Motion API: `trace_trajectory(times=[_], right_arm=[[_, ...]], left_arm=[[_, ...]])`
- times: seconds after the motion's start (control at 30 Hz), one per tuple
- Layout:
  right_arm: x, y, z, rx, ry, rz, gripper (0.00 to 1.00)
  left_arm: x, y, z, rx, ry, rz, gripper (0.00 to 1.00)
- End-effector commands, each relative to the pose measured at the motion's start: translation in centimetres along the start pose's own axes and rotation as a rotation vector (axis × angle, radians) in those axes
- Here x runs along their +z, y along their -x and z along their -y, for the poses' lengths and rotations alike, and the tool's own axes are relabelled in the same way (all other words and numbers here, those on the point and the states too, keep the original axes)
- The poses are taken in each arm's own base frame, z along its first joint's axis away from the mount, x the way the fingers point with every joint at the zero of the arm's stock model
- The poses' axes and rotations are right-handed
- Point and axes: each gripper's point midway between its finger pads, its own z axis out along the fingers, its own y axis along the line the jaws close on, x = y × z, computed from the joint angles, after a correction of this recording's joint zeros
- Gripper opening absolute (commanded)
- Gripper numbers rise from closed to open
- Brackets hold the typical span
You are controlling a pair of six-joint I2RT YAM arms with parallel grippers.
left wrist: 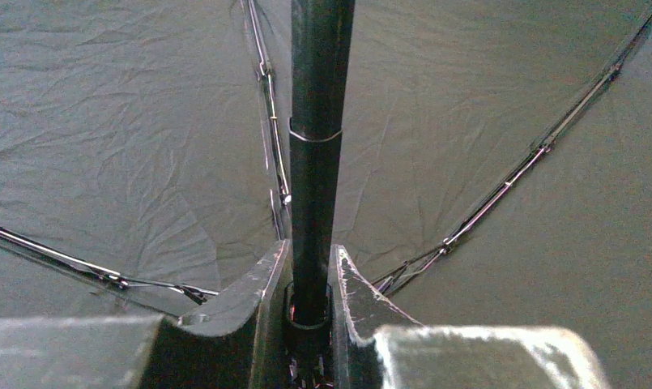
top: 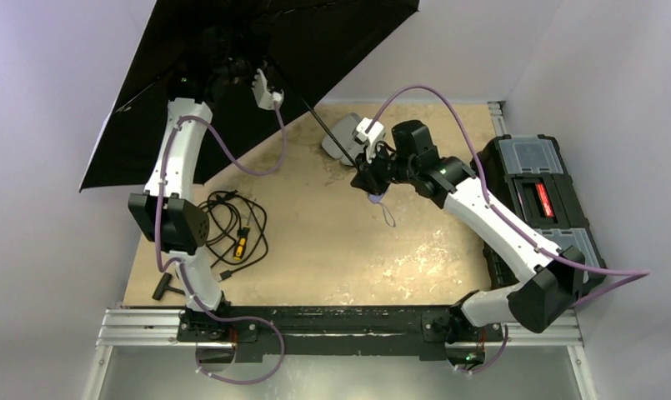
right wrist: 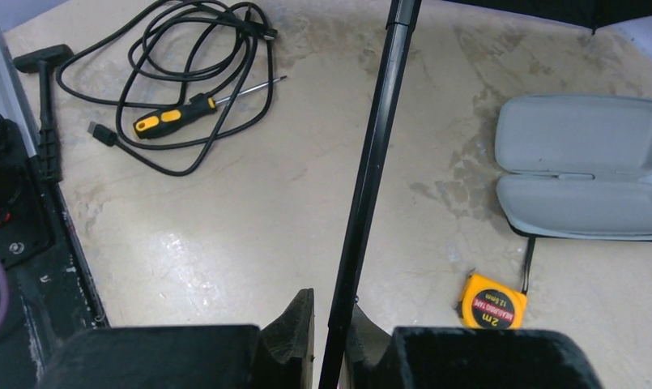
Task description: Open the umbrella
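The umbrella (top: 340,33) stands spread open at the back left, its black inside facing me, ribs showing across the canopy (left wrist: 128,146) in the left wrist view. Its thin black shaft (top: 315,117) slants down to the right. My left gripper (left wrist: 310,267) is shut on the thick upper part of the shaft (left wrist: 314,162), close under the canopy. My right gripper (top: 367,179) is shut on the lower end of the shaft (right wrist: 371,162), fingers (right wrist: 294,324) on either side. A lavender wrist strap (top: 386,212) hangs below it; the handle is hidden in the gripper.
An open grey case (right wrist: 581,162) and a yellow tape measure (right wrist: 491,301) lie right of the shaft. A coiled black cable (top: 232,221), a yellow-handled screwdriver (right wrist: 176,117) and a black T-shaped tool (top: 165,286) lie front left. A black toolbox (top: 536,192) stands at the right edge.
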Motion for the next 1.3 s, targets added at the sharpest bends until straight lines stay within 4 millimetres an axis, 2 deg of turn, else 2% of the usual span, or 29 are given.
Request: trace_trajectory(times=[0.0,0.1,0.13,0.23,0.3,0.4,0.5,0.67,0.73,0.8,0.93,1.1,1.27], right_arm=[[-5.8,-11.5,-9.0,-0.072,0.411,-0.400,0.00],[-5.4,-10.5,-9.2,-0.069,0.428,-0.365,0.00],[-5.2,-9.9,-9.3,-0.075,0.436,-0.342,0.00],[-4.6,-7.0,-9.5,-0.099,0.457,-0.243,0.00],[-4.3,-4.4,-9.8,-0.110,0.472,-0.151,0.00],[-4.3,-1.4,-10.2,-0.107,0.482,-0.041,0.00],[-4.8,0.8,-10.8,-0.096,0.498,0.056,0.00],[-5.5,2.6,-11.2,-0.067,0.482,0.148,0.00],[-5.6,3.2,-11.3,-0.045,0.477,0.182,0.00],[-5.6,4.0,-11.3,-0.021,0.474,0.217,0.00],[-5.4,4.7,-11.1,-0.001,0.465,0.235,0.00],[-5.2,5.3,-11.1,0.016,0.469,0.253,0.00],[-5.0,5.2,-11.1,0.031,0.474,0.245,0.00]], left_arm=[[-20.4,-21.5,-2.4,0.392,-0.112,-0.996,0.06],[-18.5,-19.0,-2.3,0.412,-0.068,-0.899,0.12],[-18.1,-17.8,-3.1,0.419,-0.026,-0.874,0.13],[-15.4,-13.6,-2.7,0.397,0.021,-0.729,0.15],[-13.2,-10.5,-0.8,0.374,0.013,-0.617,0.16],[-11.0,-6.1,0.0,0.368,0.030,-0.497,0.21],[-9.4,-3.4,1.2,0.355,0.033,-0.430,0.28],[-9.1,-1.8,2.7,0.341,0.039,-0.389,0.35],[-8.8,0.0,2.8,0.336,0.049,-0.328,0.43],[-8.4,1.5,3.3,0.326,0.038,-0.282,0.45],[-8.4,3.4,4.3,0.313,0.033,-0.235,0.46],[-8.9,7.2,6.8,0.248,-0.012,-0.121,0.47],[-9.6,9.3,6.4,0.186,0.038,-0.053,0.52]])
